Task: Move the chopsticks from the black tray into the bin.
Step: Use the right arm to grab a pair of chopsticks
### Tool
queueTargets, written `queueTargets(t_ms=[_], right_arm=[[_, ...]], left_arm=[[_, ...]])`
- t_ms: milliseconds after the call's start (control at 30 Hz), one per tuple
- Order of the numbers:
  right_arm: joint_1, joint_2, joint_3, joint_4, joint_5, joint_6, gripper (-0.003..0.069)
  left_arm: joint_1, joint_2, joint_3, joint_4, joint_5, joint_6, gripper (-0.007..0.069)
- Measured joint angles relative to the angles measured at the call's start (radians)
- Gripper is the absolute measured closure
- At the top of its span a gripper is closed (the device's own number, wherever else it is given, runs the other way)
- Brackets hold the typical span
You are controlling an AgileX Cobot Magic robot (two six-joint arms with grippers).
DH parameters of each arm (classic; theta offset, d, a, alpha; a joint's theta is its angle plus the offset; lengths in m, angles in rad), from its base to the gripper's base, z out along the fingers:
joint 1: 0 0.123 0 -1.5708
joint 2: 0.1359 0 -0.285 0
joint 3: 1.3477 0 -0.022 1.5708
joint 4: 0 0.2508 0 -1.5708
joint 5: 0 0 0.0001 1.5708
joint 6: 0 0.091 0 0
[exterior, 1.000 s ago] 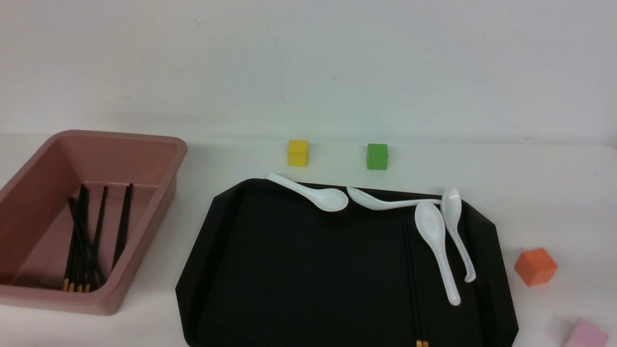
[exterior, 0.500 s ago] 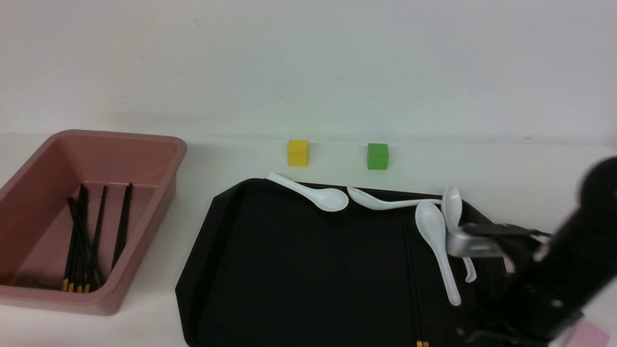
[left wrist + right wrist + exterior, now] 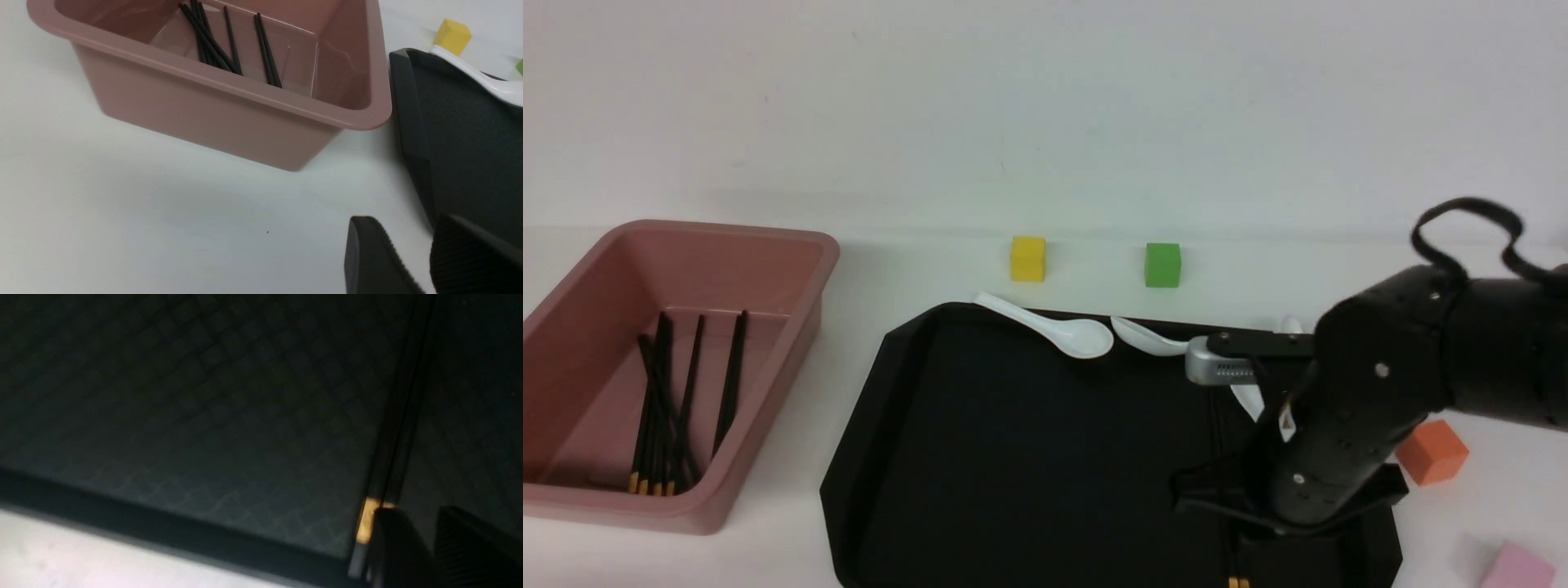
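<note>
A pair of black chopsticks [image 3: 1218, 425] with yellow ends lies on the right part of the black tray [image 3: 1013, 457]. My right arm [image 3: 1339, 408] hangs low over them. In the right wrist view the right gripper [image 3: 425, 516] stands slightly open just above the tray floor [image 3: 204, 416], one fingertip beside the yellow end of the chopsticks [image 3: 398, 428]; nothing is between the jaws. Several more chopsticks [image 3: 670, 400] lie in the pink bin [image 3: 768, 237]. My left gripper [image 3: 404, 222] is slightly open and empty over bare table, near the bin [image 3: 229, 106] and the tray's corner [image 3: 470, 134].
White spoons [image 3: 1062, 331] lie along the tray's far edge, some hidden by my right arm. A yellow block [image 3: 1027, 259] and a green block [image 3: 1161, 265] stand behind the tray. An orange block [image 3: 1433, 453] and a pink block [image 3: 1515, 566] sit to its right.
My right arm has swung in from the right over the tray's right side and come down over the chopsticks, covering some spoons. The bin, tray and blocks have not moved.
</note>
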Motion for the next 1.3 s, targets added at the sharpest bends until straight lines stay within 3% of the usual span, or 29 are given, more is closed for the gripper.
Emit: queueTargets(t_ms=[167, 300, 467, 667, 1067, 1300], right_arm=[[0.000, 0.072, 0.000, -0.004, -0.035, 0.005, 0.0349], [0.000, 0.113, 0.000, -0.004, -0.053, 0.005, 0.0343], [0.000, 0.125, -0.002, 0.003, -0.052, 0.005, 0.0377], [0.000, 0.125, -0.005, 0.025, -0.039, 0.003, 0.0521], [0.000, -0.028, -0.009, 0.031, 0.124, -0.026, 0.0521], [0.008, -0.158, -0.135, 0.130, 0.226, -0.162, 0.0521]], left_arm=[[0.000, 0.000, 0.000, 0.000, 0.000, 0.000, 0.0386], [0.000, 0.000, 0.000, 0.000, 0.000, 0.000, 0.0386], [0.000, 0.000, 0.000, 0.000, 0.000, 0.000, 0.0386], [0.000, 0.000, 0.000, 0.000, 0.000, 0.000, 0.0386], [0.000, 0.000, 0.000, 0.000, 0.000, 0.000, 0.0386], [0.000, 0.000, 0.000, 0.000, 0.000, 0.000, 0.0386]])
